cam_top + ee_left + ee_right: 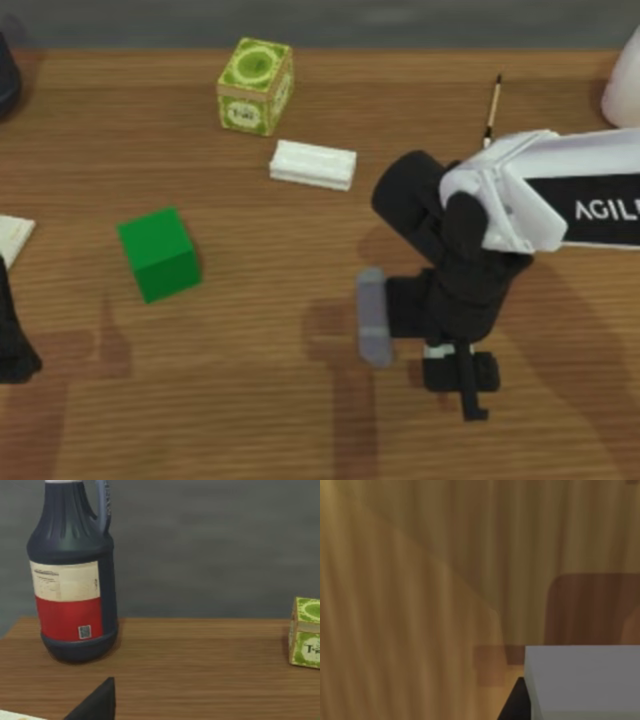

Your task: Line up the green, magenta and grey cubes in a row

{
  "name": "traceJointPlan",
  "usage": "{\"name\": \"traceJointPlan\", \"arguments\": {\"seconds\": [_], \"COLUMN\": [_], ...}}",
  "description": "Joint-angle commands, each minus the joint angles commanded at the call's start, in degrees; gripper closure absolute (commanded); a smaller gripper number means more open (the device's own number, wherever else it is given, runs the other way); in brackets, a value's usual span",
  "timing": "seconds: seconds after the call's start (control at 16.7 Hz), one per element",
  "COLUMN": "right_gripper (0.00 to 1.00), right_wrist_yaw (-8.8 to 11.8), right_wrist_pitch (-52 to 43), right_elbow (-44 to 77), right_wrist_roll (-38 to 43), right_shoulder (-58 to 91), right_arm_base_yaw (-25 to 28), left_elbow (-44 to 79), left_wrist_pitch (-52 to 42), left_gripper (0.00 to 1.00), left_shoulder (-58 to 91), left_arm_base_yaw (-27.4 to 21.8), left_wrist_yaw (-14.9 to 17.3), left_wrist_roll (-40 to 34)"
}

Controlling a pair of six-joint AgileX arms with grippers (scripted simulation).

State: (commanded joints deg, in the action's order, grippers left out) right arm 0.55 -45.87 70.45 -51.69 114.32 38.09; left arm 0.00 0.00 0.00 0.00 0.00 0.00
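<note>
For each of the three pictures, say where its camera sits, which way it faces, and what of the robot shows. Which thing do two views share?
Top view: above the table, looking down; right arm over the middle, left gripper at the left edge.
Left wrist view: low, facing a dark bottle across the table; a dark finger tip shows.
Right wrist view: close above the wood, beside a grey cube.
Shared: the printed box, top and left wrist.

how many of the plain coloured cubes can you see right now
2. The green cube sits on the table's left part. The grey cube is at the right gripper near the middle. The magenta cube is not visible; the right arm may hide it.
</note>
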Motion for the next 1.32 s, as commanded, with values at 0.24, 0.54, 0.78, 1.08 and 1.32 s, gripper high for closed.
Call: {"name": "traceJointPlan", "arguments": {"seconds": [0.24,0.54,0.78,1.08,1.32], "right_gripper": [0.40,0.02,0.00,0.00,0.00], "right_wrist_yaw": [0.0,0.0,0.0,0.0,0.0], "right_wrist_pitch": [0.0,0.0,0.0,0.0,-4.3], "right_elbow": [0.0,0.0,0.0,0.0,3.0], "right_wrist_roll": [0.0,0.0,0.0,0.0,-0.2], "right_shoulder": [0.0,0.0,0.0,0.0,-1.7], "right_arm_base_yaw": [0.0,0.0,0.0,-0.1,0.1], "left_elbow": [0.0,0.0,0.0,0.0,0.0], "left_wrist_pitch": [0.0,0.0,0.0,0.0,0.0], "left_gripper": [0.00,0.00,0.00,0.00,0.00], "left_shoulder": [0.0,0.0,0.0,0.0,0.0], "left_arm_base_yaw": [0.0,0.0,0.0,0.0,0.0], "left_wrist_yaw": [0.0,0.0,0.0,0.0,0.0], "left_wrist_roll": [0.0,0.0,0.0,0.0,0.0]}}
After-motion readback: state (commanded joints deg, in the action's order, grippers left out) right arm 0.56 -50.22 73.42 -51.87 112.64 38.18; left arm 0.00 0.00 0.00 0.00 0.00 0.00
